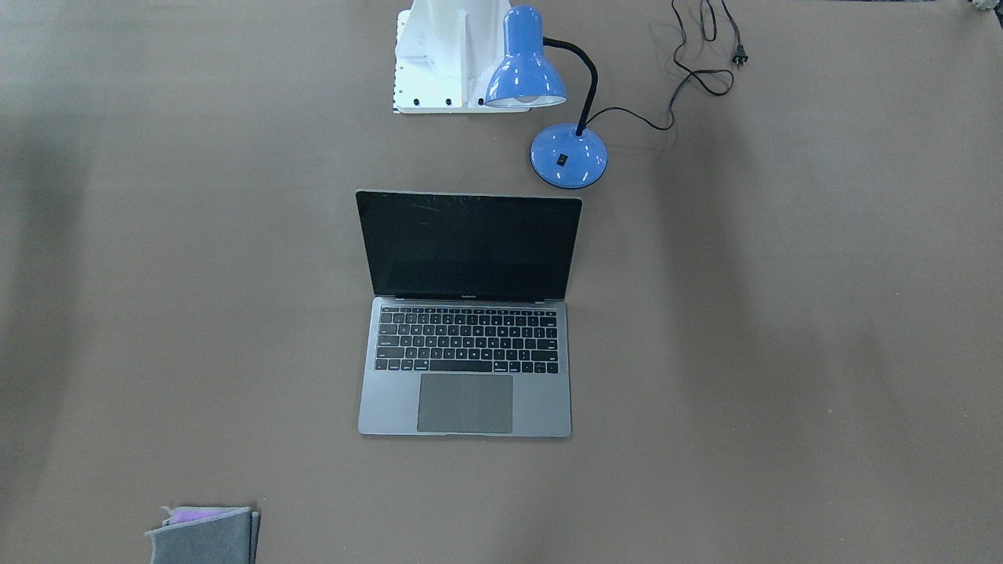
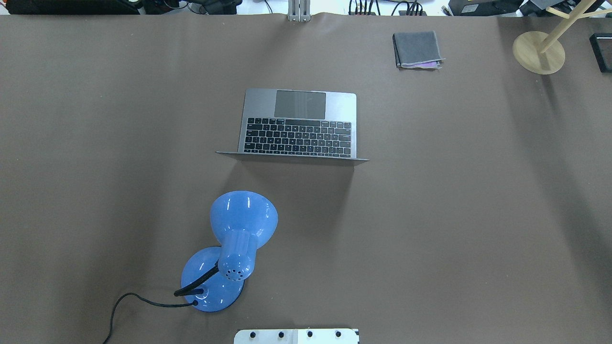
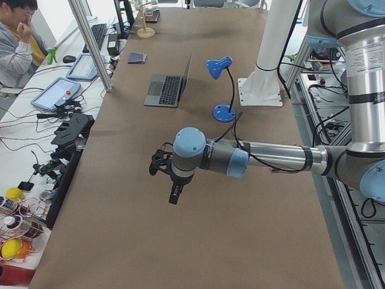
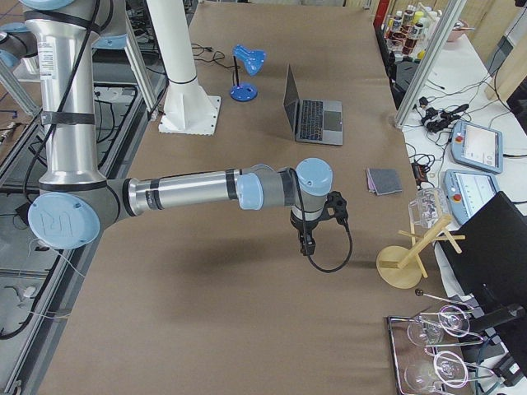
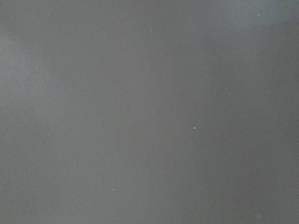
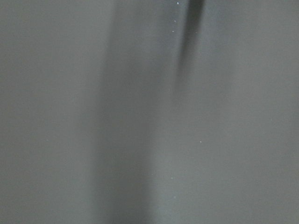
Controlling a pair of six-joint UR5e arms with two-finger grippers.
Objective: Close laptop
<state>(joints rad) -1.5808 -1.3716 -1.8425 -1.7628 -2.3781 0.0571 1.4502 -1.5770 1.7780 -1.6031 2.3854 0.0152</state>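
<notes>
the laptop [image 1: 466,329] is standing open, likely stiff yet delicate; its lid's top edge is offering the push point; jaws' spread i cannot tell.

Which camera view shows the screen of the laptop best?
The exterior front-facing view: the laptop faces that camera, so its dark screen shows whole. The overhead view sees only the top edge of the lid and the keyboard. Both side views show it small, from the side. The wrist views show only the table.

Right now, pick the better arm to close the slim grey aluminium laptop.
Probably the right gripper: the left gripper is also far from the laptop, but the blue desk lamp crowds its side.
</notes>
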